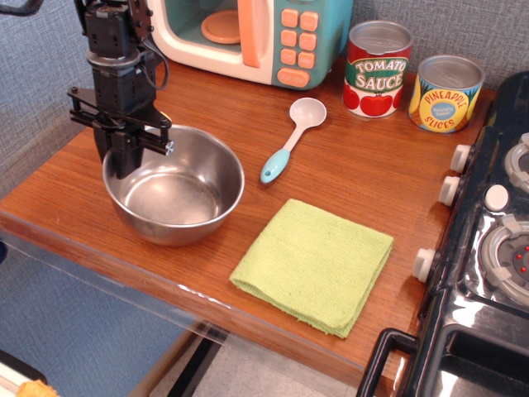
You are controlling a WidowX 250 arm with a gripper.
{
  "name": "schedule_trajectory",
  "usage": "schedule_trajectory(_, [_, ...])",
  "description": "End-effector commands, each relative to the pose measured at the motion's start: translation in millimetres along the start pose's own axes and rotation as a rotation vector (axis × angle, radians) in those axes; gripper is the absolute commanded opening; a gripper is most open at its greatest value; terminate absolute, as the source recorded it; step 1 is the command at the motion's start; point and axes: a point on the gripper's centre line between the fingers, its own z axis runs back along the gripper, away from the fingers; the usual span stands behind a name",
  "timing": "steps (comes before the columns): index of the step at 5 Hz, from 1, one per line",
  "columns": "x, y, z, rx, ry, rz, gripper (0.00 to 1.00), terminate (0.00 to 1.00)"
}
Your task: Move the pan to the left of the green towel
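Note:
The shiny steel pan [178, 194] sits low at the left of the wooden counter, left of the light green towel [314, 265] with a gap of bare wood between them. The towel lies flat near the front edge with nothing on it. My black gripper [126, 161] comes down from above onto the pan's back left rim. Its fingers straddle the rim and look closed on it. Whether the pan rests fully on the counter is hard to tell.
A white and blue spoon [285, 149] lies behind the towel. A toy microwave [248, 33] stands at the back, with a tomato sauce can [378, 68] and a pineapple can [446, 93] to its right. A black stove [496, 248] borders the right side.

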Motion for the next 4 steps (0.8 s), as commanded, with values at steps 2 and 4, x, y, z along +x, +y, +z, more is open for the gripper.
schedule_trajectory(2, [-10.3, 9.9, 18.8, 0.043, -0.046, -0.006, 1.0, 0.0])
schedule_trajectory(4, [-18.8, -17.9, 65.7, 0.069, -0.247, -0.147, 1.0, 0.0])
